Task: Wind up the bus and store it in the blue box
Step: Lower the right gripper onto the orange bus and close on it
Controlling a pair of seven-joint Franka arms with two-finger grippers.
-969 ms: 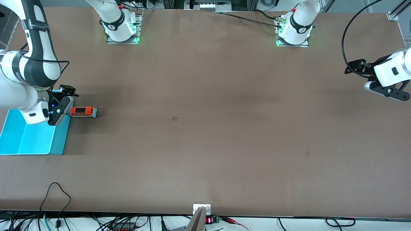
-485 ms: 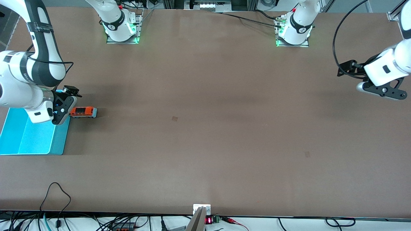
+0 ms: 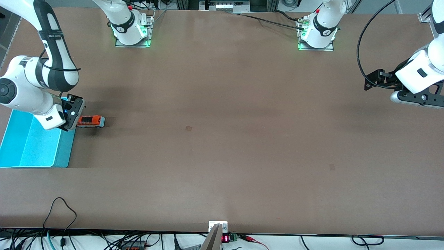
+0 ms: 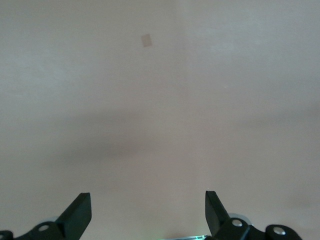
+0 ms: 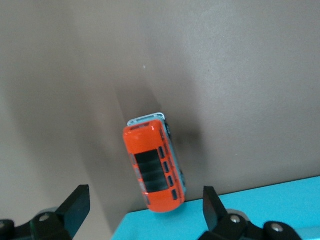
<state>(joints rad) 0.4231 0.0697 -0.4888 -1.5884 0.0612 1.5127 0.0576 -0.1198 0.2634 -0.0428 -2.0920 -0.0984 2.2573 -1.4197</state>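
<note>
The bus [image 3: 90, 121] stands on the table [image 3: 222, 139], just beside the blue box [image 3: 34, 146], on its side toward the left arm's end. Right gripper [image 3: 71, 116] hangs over the box edge next to the bus, fingers wide apart, holding nothing. Left gripper [image 3: 373, 80] waits over bare table, well apart from the box, also wide open & empty.

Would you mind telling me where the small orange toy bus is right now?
The small orange toy bus stands on the brown table at the right arm's end, right beside the bright blue plastic box, with the open right gripper just above it.
</note>
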